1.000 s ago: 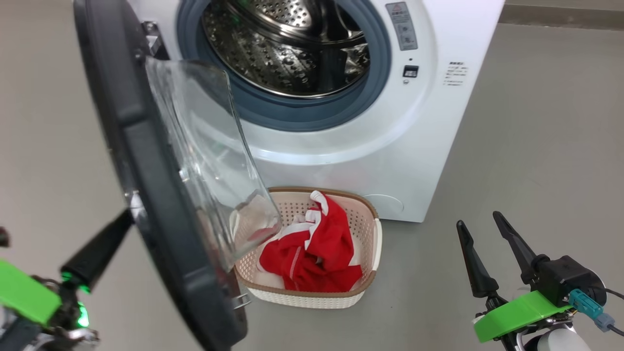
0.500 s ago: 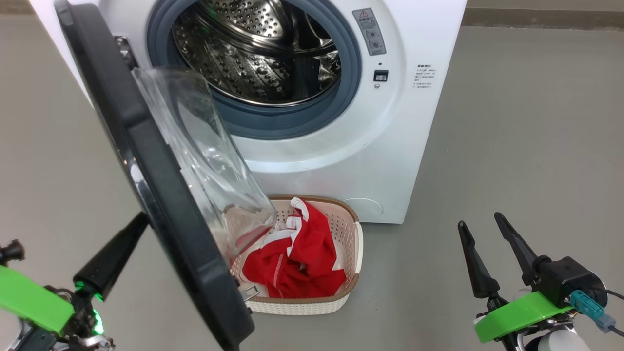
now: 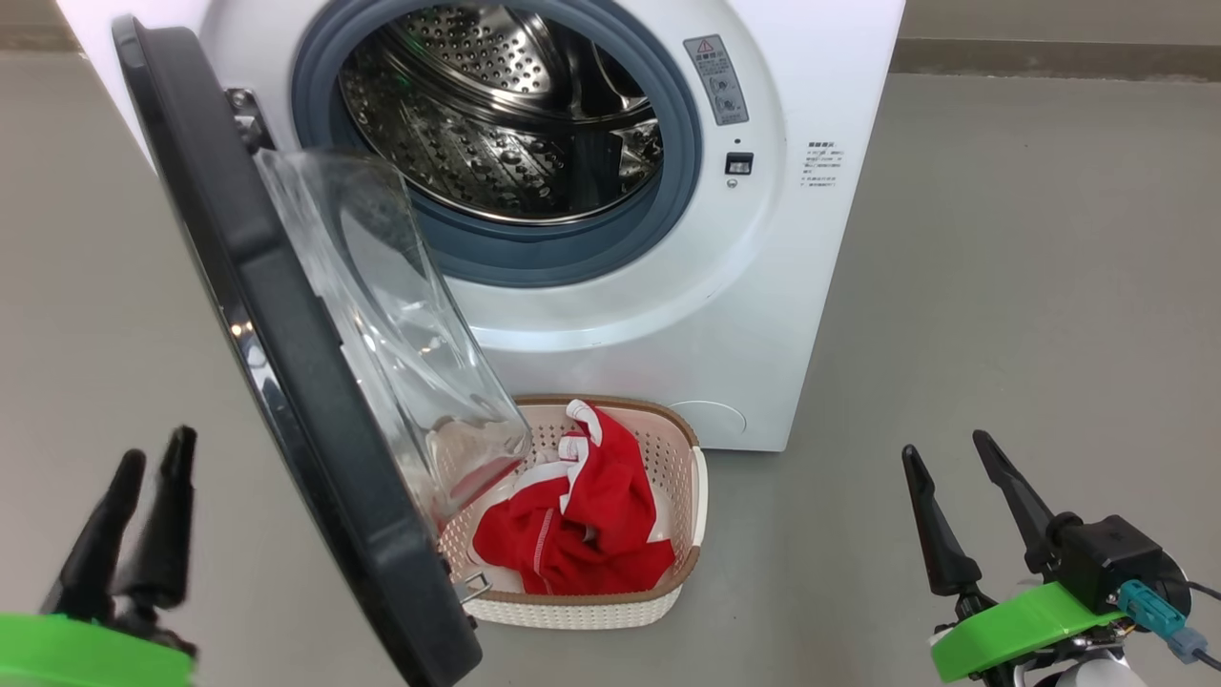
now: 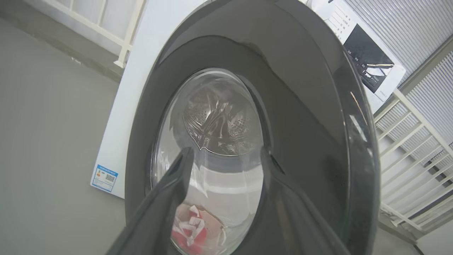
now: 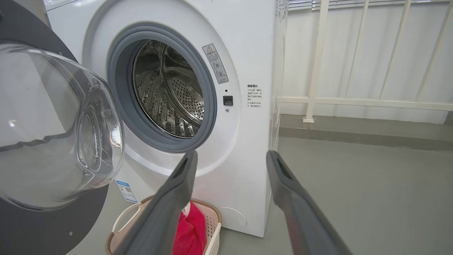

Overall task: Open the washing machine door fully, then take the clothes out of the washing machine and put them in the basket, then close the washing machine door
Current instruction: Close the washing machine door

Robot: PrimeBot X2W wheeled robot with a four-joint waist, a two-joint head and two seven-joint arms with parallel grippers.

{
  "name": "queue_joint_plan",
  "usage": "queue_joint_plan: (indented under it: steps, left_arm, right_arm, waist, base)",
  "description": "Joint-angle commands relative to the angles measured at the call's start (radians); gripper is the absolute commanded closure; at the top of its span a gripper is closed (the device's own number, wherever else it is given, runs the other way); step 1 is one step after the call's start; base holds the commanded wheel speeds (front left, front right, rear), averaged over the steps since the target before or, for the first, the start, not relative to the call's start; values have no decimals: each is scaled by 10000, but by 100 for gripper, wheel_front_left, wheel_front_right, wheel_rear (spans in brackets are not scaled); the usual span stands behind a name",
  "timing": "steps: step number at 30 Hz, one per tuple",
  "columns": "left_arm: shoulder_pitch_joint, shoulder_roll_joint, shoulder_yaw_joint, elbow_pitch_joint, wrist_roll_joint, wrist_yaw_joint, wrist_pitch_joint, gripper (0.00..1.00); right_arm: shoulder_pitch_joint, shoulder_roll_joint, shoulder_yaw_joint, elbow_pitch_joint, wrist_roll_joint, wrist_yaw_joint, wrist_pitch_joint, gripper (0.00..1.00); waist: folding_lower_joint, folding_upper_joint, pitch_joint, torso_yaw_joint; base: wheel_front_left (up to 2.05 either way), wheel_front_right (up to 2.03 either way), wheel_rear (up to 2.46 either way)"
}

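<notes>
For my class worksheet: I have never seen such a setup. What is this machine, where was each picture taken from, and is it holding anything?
It is a wheeled robot with two arms, each ending in a two-fingered hand. One picture looks down from its head; the others look along each hand's fingers. The left hand and right hand are both open and hold nothing. Before it stands a big white front-loading washing machine, its round black-rimmed glass door standing open, its steel drum apparently empty. On the grey floor sits a small cream perforated basket holding bright red clothes with white trim.
</notes>
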Motion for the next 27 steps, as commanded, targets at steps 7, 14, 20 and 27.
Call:
queue_joint_plan:
  steps: [7,14,20,27]
  left_arm:
    - [431,266,-735,1707,4526,-339,-4433,0]
    - [535,95,-905,2929,5839,-113,-5844,0]
    - [749,-168,-672,2942,6525,-168,-5887,0]
    - [1080,-418,-643,2757,7325,-122,-5890,0]
  right_arm:
    - [-113,24,241,-314,64,63,-65,0]
    - [-40,54,214,-347,53,63,-65,0]
    - [26,83,198,-369,58,63,-65,0]
    - [30,111,200,-384,67,63,-65,0]
  waist:
    - [0,0,-105,-16]
    - [0,0,-184,-99]
    - [0,0,-180,-124]
    - [0,0,-184,-150]
  base:
    - [0,0,0]
    - [0,0,0]
    - [0,0,0]
    - [0,0,0]
